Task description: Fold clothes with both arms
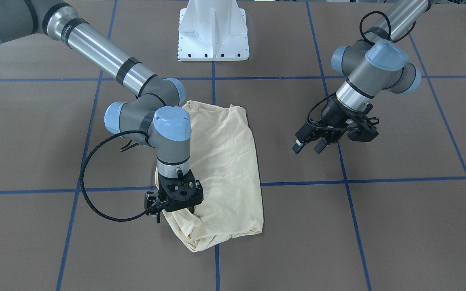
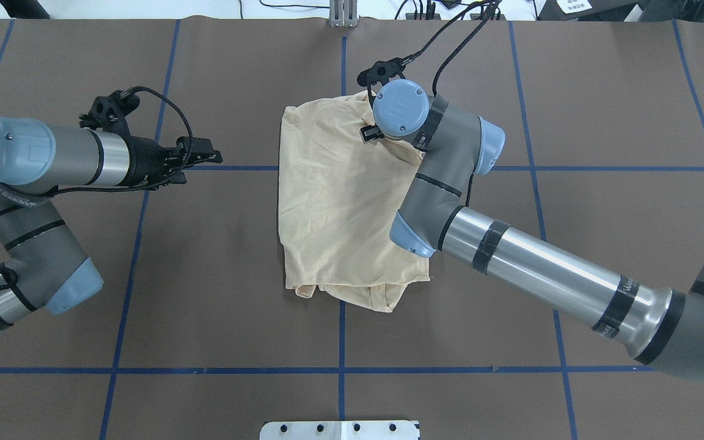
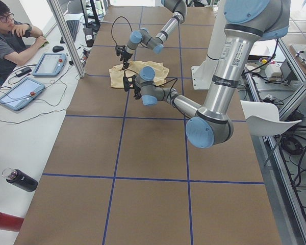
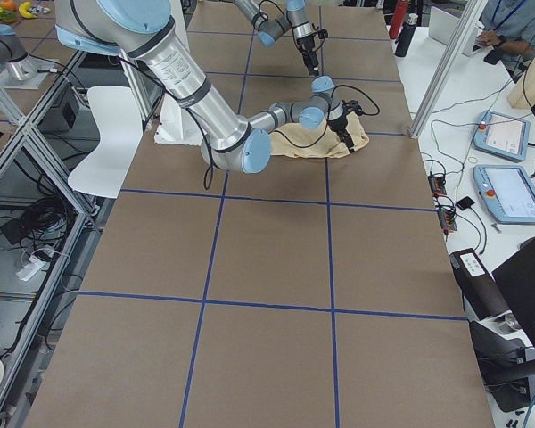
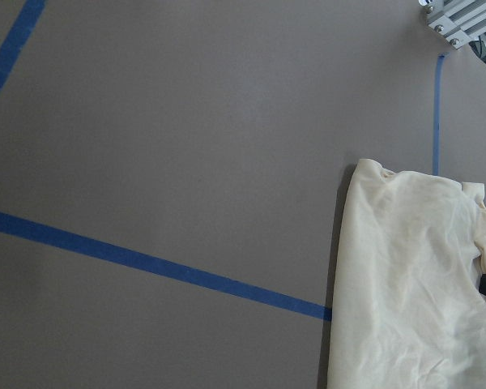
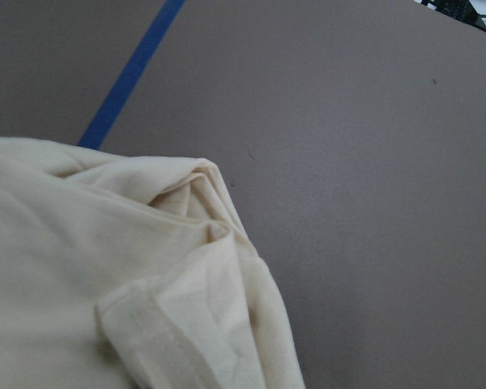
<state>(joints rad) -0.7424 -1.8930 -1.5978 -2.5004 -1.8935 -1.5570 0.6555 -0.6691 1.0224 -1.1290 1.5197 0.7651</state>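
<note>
Two arms: the right one is on the shirt [image 1: 225, 161]; the left one stands apart from it.
Shirt: folded to a rough oblong mid-table, print hidden, long axis running from the robot's base toward the operators' side.
Right gripper [image 1: 176, 212]: pointing down at a tilt at the shirt's far corner on the robot's right, tips at the bunched cloth. It is open, not pinching the cloth.
Left gripper [image 1: 309, 146]: fingers spread, holding nothing, tilted above bare table [image 1: 399, 226]. The shirt lies to its right, across a gap.
Coming move: probably a fold along the long axis, so the left gripper would first have to reach the matching far corner.
</note>
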